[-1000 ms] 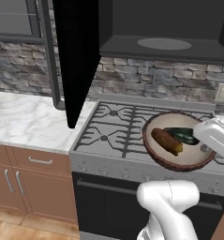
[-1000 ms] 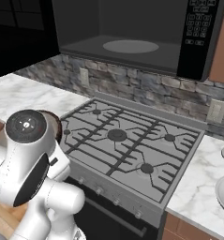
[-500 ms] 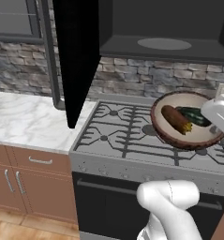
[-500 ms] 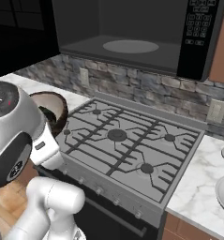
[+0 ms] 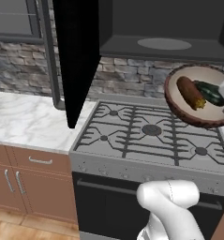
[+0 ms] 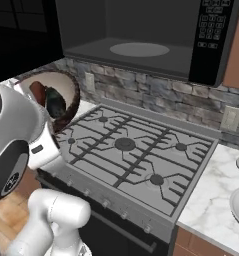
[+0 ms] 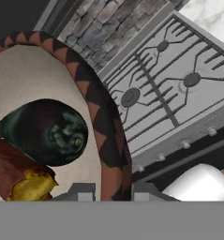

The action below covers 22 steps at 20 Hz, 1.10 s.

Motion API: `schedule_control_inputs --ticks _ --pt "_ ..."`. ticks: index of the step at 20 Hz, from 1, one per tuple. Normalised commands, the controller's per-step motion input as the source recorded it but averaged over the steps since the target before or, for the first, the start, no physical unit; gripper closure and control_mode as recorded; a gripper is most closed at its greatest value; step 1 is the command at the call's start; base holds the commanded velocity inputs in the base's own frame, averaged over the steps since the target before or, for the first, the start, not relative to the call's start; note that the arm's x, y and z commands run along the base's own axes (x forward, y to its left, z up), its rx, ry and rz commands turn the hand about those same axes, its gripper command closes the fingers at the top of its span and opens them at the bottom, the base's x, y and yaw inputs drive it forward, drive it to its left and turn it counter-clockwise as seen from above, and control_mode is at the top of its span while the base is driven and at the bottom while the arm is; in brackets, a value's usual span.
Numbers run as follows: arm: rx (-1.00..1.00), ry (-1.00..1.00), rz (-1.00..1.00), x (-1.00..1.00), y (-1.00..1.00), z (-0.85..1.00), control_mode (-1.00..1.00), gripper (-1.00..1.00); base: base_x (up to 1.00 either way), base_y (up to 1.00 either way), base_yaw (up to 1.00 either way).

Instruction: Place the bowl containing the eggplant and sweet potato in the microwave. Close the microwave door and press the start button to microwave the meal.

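The fingers are clamped on the rim of the bowl, one tip inside and one outside the patterned brown edge, as far as the hand view lets one judge with the tips half cut off at the bottom. The bowl is held up in the air, tilted so its pale inside faces the cameras. In it the eggplant lies just beside the sweet potato, the two touching, with the sweet potato's yellow end turned toward the fingers.

Taking the stove as the landmark: the bowl hangs above its back right corner in the left base view, in front of the stone wall, with the sweet potato and eggplant showing inside. Above the stove the microwave stands open, its round turntable bare and its keypad on the right. The microwave door hangs swung out over the stove's left edge. A marble surface runs off to the stove's left, with brown cabinets under it.
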Motion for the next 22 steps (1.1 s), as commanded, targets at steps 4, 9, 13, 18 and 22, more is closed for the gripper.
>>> schedule_control_inputs --ticks 4,9,13,18,22 --pt "0.00 -0.01 -0.11 0.21 0.00 0.56 -1.00 1.00 0.00 0.00 0.00" --pt "0.01 0.00 -0.10 0.35 0.00 0.51 -1.00 1.00 0.00 0.00 0.00" --pt "0.00 0.00 -0.08 0.49 -0.01 0.18 -1.00 1.00 0.00 0.00 0.00" --pt "0.03 0.00 -0.06 0.54 -0.12 0.00 -1.00 1.00 0.00 0.00 0.00" --pt "0.06 -0.01 -0.10 0.47 -0.20 0.01 -1.00 1.00 0.00 0.00 0.00"
